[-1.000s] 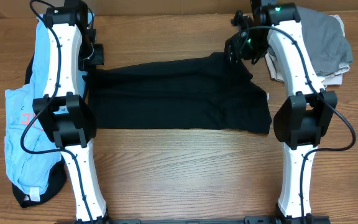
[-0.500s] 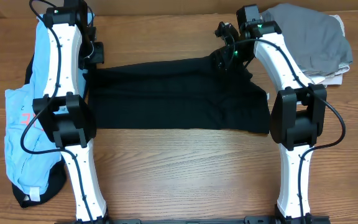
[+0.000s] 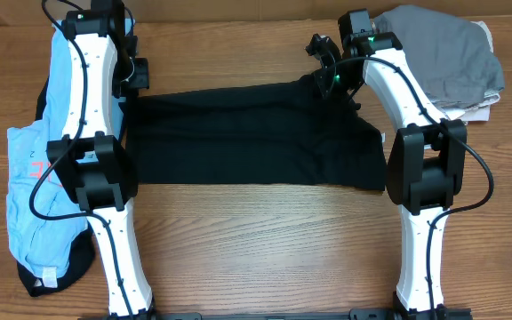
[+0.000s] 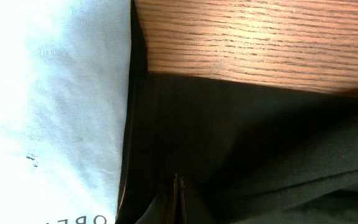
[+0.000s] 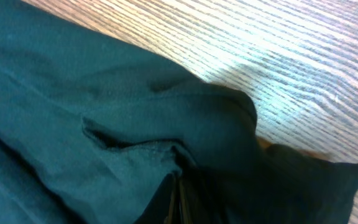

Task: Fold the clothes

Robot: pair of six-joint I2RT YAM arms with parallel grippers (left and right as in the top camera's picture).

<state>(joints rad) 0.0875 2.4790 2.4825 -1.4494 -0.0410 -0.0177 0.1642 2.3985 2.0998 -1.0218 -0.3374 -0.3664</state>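
Note:
A black T-shirt (image 3: 247, 133) lies flat across the middle of the table as a wide folded strip. My left gripper (image 3: 137, 80) is at its far left corner. In the left wrist view its fingertips (image 4: 178, 180) meet with black cloth (image 4: 260, 143) drawn up to them. My right gripper (image 3: 327, 82) is at the far right corner. The right wrist view shows it (image 5: 178, 177) shut on a bunched fold of the dark shirt (image 5: 104, 112). Other clothes lie at both sides.
A light blue printed garment (image 3: 34, 169) lies along the left edge, under my left arm, with a dark one (image 3: 69, 267) beneath it. A grey garment (image 3: 452, 58) is piled at the back right on something beige (image 3: 474, 111). Bare wood (image 3: 265, 249) lies in front of the shirt.
My right gripper moved left onto the shirt's far right corner, then shut on the cloth. The left arm and the shirt have stayed still.

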